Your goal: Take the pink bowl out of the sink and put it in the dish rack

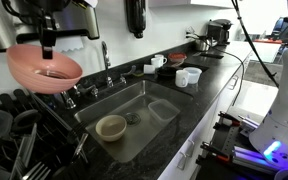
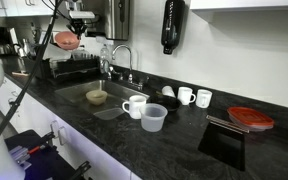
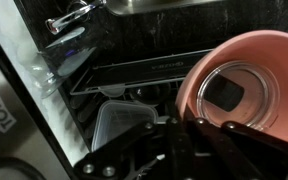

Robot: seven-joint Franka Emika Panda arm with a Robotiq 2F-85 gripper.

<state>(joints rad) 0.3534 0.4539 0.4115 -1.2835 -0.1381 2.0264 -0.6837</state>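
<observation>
The gripper [image 1: 49,48] is clamped on the rim of the pink bowl [image 1: 44,67], hanging high over the crowded dish rack [image 1: 4,125] and clear of the sink [image 1: 149,98], and with that one-sided pinch it could tilt, catch the upright utensils [image 1: 29,145] or slip free on the way down.
</observation>
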